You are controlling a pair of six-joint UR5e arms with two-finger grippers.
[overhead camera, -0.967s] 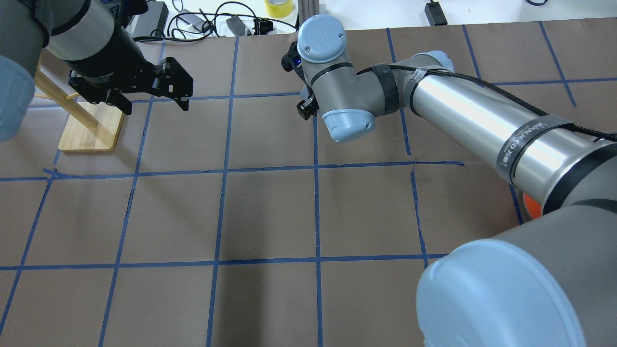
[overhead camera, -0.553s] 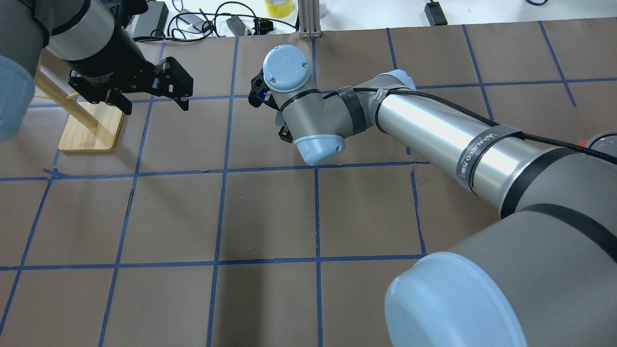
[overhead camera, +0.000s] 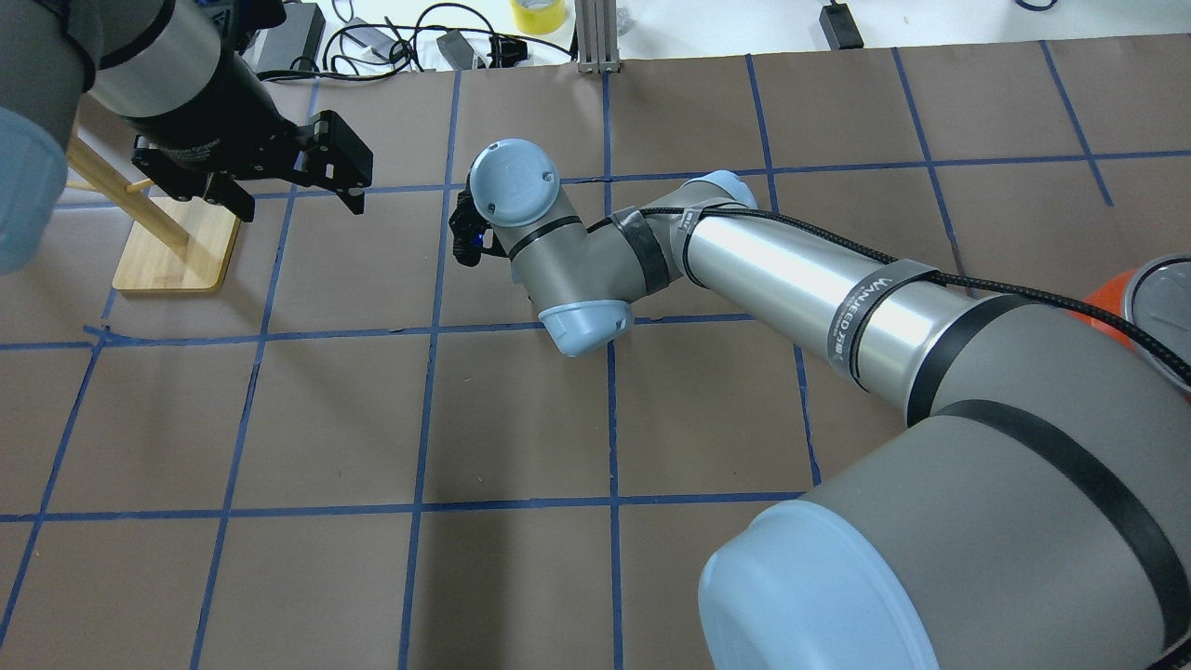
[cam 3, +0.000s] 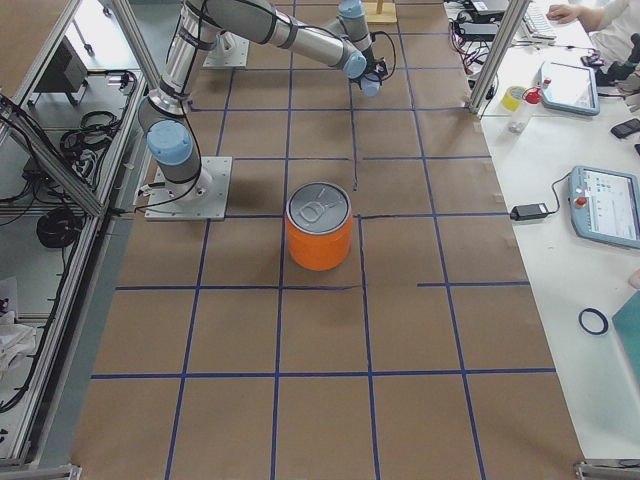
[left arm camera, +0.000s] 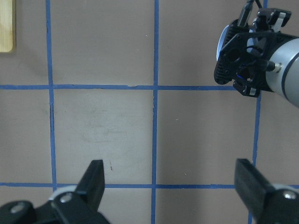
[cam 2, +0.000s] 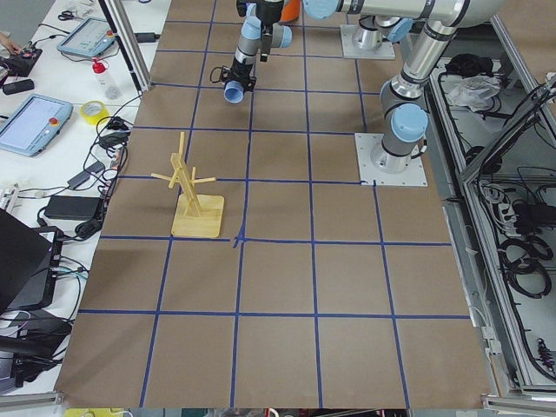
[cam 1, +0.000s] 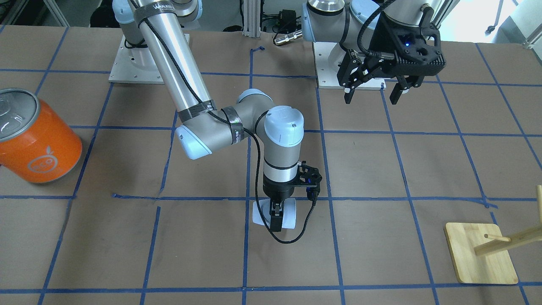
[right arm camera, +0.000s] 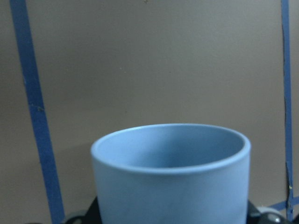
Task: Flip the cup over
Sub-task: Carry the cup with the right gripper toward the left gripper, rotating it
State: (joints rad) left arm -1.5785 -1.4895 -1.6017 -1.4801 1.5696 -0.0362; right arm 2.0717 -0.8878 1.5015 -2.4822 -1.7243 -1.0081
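Now the cup [cam 1: 288,214] lies sideways at lower centre of the front view, long axis running left-right, pinched across its middle by the right gripper [cam 1: 275,217] reaching down from above. Upper right, the left gripper [cam 1: 372,96] hangs spread, well apart, the farther arm.

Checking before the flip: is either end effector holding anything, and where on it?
The right end effector clamps the cup across its side wall, below the rim. The left end effector is open, holding nothing.
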